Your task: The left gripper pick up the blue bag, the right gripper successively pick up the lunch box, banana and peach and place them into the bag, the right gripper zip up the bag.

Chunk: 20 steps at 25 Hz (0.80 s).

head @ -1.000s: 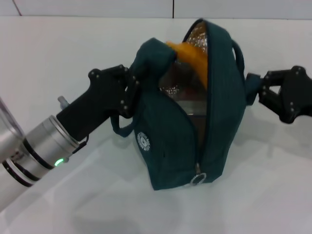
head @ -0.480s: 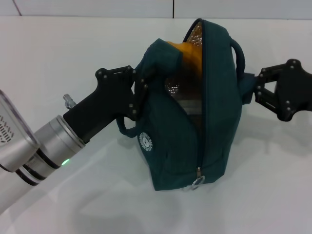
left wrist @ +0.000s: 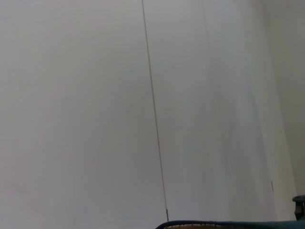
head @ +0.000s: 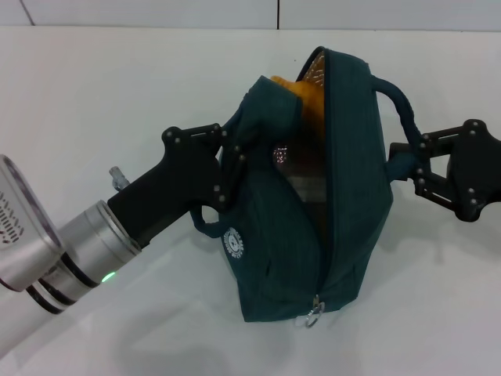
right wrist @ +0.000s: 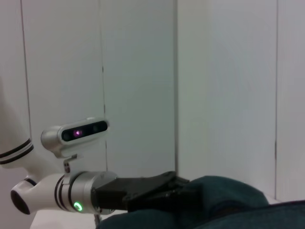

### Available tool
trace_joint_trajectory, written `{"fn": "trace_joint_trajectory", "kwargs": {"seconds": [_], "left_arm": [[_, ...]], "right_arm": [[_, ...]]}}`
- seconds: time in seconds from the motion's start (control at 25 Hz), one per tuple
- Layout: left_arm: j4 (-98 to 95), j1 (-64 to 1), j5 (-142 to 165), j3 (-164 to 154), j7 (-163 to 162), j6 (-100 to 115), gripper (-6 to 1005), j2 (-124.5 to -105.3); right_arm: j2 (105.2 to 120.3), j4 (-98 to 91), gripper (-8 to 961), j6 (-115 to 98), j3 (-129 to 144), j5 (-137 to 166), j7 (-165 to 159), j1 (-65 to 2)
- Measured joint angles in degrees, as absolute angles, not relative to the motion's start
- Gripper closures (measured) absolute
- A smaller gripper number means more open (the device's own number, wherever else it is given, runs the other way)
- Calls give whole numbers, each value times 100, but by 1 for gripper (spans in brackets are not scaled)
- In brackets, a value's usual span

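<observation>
Nearest in the head view, the zip pull ring point(head: 313, 317) is seen hanging at the low front end of the blue bag point(head: 266, 243), just above the white table point(head: 117, 94). The zip track point(head: 335, 188) is run up from the ring along the bag's top edge; toward the far end the mouth is gaped open. The round white logo point(head: 230, 242) is shown on the bag's left-facing side panel.

The bag is held upright on the table, between the two arms. The left gripper point(head: 227, 168) is clamped on the left lip of the bag's mouth, fabric bunched over its fingers. Its black body and silver wrist with a green light point(head: 105, 276) are angled down toward the lower left corner. A loop of handle point(head: 205, 222) is seen under this gripper.

Inside the opening, silver foil lining point(head: 301, 184) is visible, and the banana point(head: 304, 98) is seen poking out at the far top of the mouth. The lunch box and peach cannot be made out.

On the right, the right gripper point(head: 407, 168) is pressed against the bag's right side at the base of the other handle point(head: 398, 98); whether its fingers are apart or together cannot be told.

In the right wrist view, the teal fabric point(right wrist: 224, 202) is seen in front and the left arm point(right wrist: 81, 198) beyond it.
</observation>
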State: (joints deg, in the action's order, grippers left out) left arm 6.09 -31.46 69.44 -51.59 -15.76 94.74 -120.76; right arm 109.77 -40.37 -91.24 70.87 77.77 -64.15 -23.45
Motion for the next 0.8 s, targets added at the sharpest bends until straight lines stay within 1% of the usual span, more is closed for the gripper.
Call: {"fn": "trace_joint_trajectory", "kwargs": {"seconds": [0.16,0.36,0.48,0.52,0.6,0.68,0.8], "left_arm": [[633,-3144,6971,-5158,-1580,9477,918,-12076],[642,-3150,7000,-5146,-1583,9477,917,-12076],[675,-3160,6981,-5135,-1582,9463,916,-12076],[682,-3161,6974,-5134,-1582,9460,916,-12076],[683,-3154,6969,-5133,-1582,9456,916,-12076],[684,-3147,6964,-5128,-1573,9444,915,-12076],[685,-3146,6958,-5121,-1562,9416,915,-12076]], "right_arm": [[11057,-4063,821,-9241,6918,7877,-6349,-2253],[11034,-4027,743,-9275,6894,7971,-6313,-2202],[11081,-4051,689,-9308,6764,7982,-6098,-2061],[11106,-4080,645,-9431,6637,7985,-5984,-1937],[11106,-4091,558,-9524,6567,7986,-5947,-1873],[11080,-4072,471,-9693,6446,7988,-5862,-1790],[11043,-4017,400,-9787,6387,8045,-5731,-1733]]}}
